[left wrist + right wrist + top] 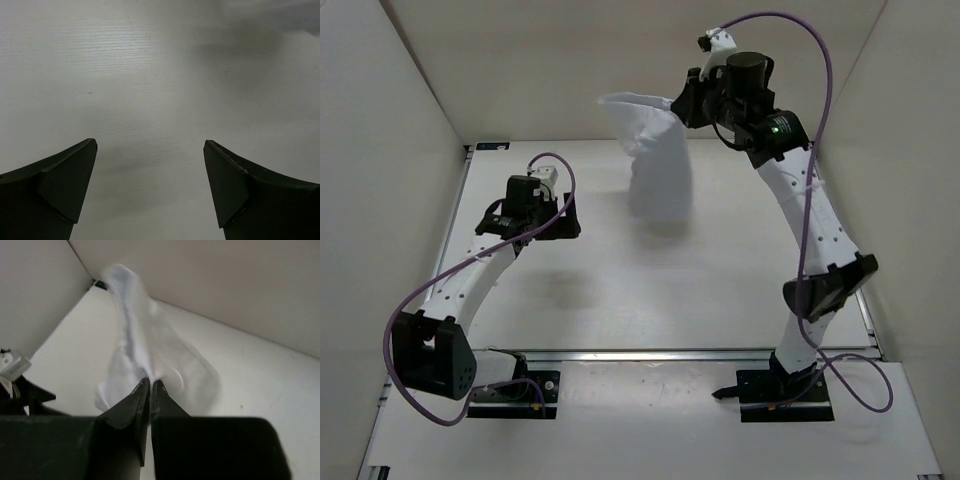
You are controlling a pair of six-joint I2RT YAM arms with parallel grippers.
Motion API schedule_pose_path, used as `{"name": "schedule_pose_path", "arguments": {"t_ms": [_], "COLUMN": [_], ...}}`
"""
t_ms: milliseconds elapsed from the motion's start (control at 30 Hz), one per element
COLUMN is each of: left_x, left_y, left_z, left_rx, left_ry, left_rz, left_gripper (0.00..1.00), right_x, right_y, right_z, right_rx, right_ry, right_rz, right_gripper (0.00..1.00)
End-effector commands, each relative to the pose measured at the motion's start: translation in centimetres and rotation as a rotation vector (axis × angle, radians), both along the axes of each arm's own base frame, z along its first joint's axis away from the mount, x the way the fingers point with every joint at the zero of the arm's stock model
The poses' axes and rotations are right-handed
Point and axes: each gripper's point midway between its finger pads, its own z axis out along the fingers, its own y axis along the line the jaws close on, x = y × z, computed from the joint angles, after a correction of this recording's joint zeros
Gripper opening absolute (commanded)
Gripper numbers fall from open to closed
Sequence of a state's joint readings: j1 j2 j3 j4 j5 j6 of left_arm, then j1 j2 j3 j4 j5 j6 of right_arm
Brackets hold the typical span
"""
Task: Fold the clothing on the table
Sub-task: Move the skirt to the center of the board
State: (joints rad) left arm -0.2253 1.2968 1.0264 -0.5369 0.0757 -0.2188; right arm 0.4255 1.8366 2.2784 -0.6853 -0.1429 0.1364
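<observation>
The clothing (655,160) is a thin white fabric piece hanging in the air over the far middle of the table (720,290). My right gripper (682,103) is shut on its upper edge. In the right wrist view the clothing (150,355) bunches at the closed fingertips of the right gripper (151,383) and spreads away from them. My left gripper (565,215) hovers low over the left part of the table, apart from the clothing. In the left wrist view the left gripper (150,145) stands wide open over the bare table (150,75), nothing between its fingers.
White walls (380,120) close in the table on the left, back and right. A metal rail (670,355) runs across the near edge between the two arm bases. The right arm (810,230) rises along the right side.
</observation>
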Motion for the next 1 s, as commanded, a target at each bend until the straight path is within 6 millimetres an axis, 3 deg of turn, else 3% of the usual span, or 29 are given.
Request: {"name": "schedule_pose_path", "arguments": {"t_ms": [0,33,67,100,133,200,233,300,333,367,400,433,467,500,567,600,667,733,767,833,867,900,967], "left_x": [0.4,0.2,0.2,0.0,-0.2,-0.6,-0.8,-1.1,-1.3,-1.4,-1.6,-1.6,-1.7,-1.8,-2.1,-2.5,-3.5,-5.7,-6.1,-9.3,-10.6,-11.5,-13.5], "left_y": [-0.4,-0.4,-0.5,-0.5,-0.5,-0.5,-0.7,-0.6,-1.1,-1.0,-1.1,-1.2,-1.3,-1.3,-2.0,-2.8,-4.7,-8.3,-9.3,-12.7,-14.6,-15.0,-17.2], "left_z": [4.1,3.9,4.3,4.2,4.2,4.0,3.8,3.5,3.2,3.1,3.0,3.3,3.1,3.1,3.3,3.1,2.7,2.4,2.4,1.0,1.5,0.3,-0.1], "left_rx": [-0.052,-0.052,-0.056,-0.051,-0.052,-0.050,-0.055,-0.053,-0.062,-0.054,-0.063,-0.061,-0.066,-0.064,-0.086,-0.107,-0.163,-0.273,-0.324,-0.406,-0.473,-0.490,-0.567], "left_ry": [-0.113,-0.107,-0.120,-0.120,-0.118,-0.114,-0.108,-0.107,-0.095,-0.097,-0.090,-0.099,-0.092,-0.091,-0.091,-0.074,-0.048,-0.003,0.000,0.067,0.085,0.120,0.169], "left_rz": [-0.004,-0.006,-0.008,-0.012,-0.014,-0.015,-0.025,-0.024,-0.040,-0.039,-0.042,-0.042,-0.051,-0.050,-0.076,-0.097,-0.148,-0.232,-0.232,-0.326,-0.379,-0.391,-0.452], "left_gripper": [0.99,0.99,0.99,0.98,0.99,0.99,0.99,0.98,0.99,0.99,0.99,0.98,0.99,0.99,0.98,0.99,0.99,0.99,0.99,0.99,0.97,0.96,0.93], "right_x": [-2.5,-3.2,-3.5,-4.1,-4.6,-5.6,-6.3,-8.2,-9.7,-10.0,-10.8,-11.3,-11.9,-12.0,-11.8,-11.8,-11.9,-12.1,-12.4,-13.1,-13.4,-13.9,-14.6], "right_y": [-2.8,-4.2,-5.8,-6.0,-7.7,-9.8,-9.9,-10.5,-10.2,-10.5,-10.6,-10.5,-10.6,-10.7,-11.8,-12.4,-14.3,-15.8,-16.8,-17.6,-17.7,-18.5,-18.9], "right_z": [-1.9,0.1,-2.7,-7.4,-7.4,-14.7,-16.5,-22.3,-25.1,-26.1,-27.7,-28.1,-28.6,-28.2,-27.0,-26.3,-25.7,-26.0,-26.7,-28.4,-28.8,-29.8,-31.3], "right_rx": [0.054,0.106,0.137,0.164,0.214,0.196,0.201,0.217,0.225,0.229,0.223,0.214,0.202,0.185,0.149,0.145,0.155,0.148,0.131,0.089,0.076,0.069,0.080], "right_ry": [0.061,-0.016,0.021,0.134,0.129,0.266,0.309,0.429,0.498,0.509,0.558,0.571,0.591,0.581,0.519,0.495,0.469,0.474,0.495,0.536,0.551,0.579,0.617], "right_rz": [-0.034,-0.058,-0.073,-0.063,-0.087,-0.141,-0.140,-0.139,-0.134,-0.139,-0.144,-0.129,-0.132,-0.137,-0.178,-0.195,-0.248,-0.281,-0.312,-0.335,-0.334,-0.362,-0.361], "right_gripper": [0.00,0.00,0.00,0.00,0.00,0.00,0.00,0.00,0.03,0.10,0.33,0.49,0.53,0.60,0.92,0.99,1.00,0.99,0.99,0.99,0.99,0.99,0.97]}}
